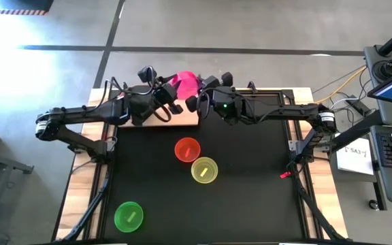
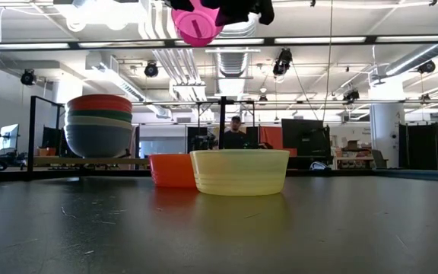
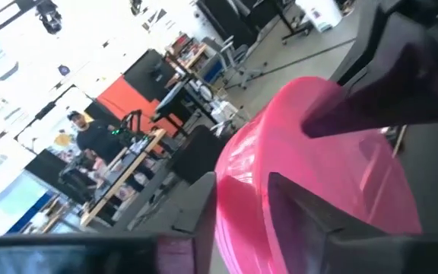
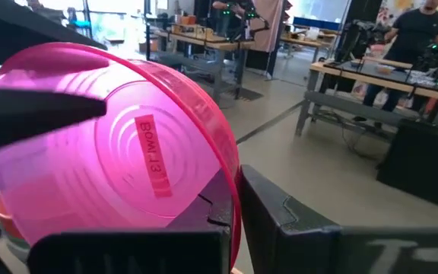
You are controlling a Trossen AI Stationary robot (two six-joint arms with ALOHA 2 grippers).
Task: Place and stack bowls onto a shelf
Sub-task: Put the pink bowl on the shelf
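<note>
A magenta bowl (image 1: 186, 83) hangs high over the wooden shelf (image 1: 182, 120) at the mat's far edge, tilted on its side; it also shows at the top of the low view (image 2: 198, 23). My left gripper (image 1: 172, 95) and my right gripper (image 1: 197, 95) are both shut on it from opposite sides. A stack of several bowls (image 2: 99, 125), orange on top and blue at the bottom, stands on the shelf (image 2: 90, 161); in the high view my left arm hides it. A red bowl (image 1: 187, 149), a yellow bowl (image 1: 204, 170) and a green bowl (image 1: 128, 216) stand on the mat. My left gripper pinches the magenta bowl's side wall (image 3: 242, 175) at the rim, one finger (image 3: 310, 213) inside and the other outside. It comes level from the table's left. The bowl is lifted clear and tilted. My right gripper pinches the bowl's rim (image 4: 230, 190), one finger (image 4: 128, 247) inside and the other (image 4: 318, 236) outside. It comes level from the table's right. The bowl is clear of the shelf, its open side turned toward this wrist, the labelled base (image 4: 149, 156) showing.
The black mat (image 1: 250, 197) has free room on its right half and near edge. Thin black uprights (image 2: 30, 137) stand at the shelf's ends. A person (image 2: 235, 133) stands in the room far behind the table.
</note>
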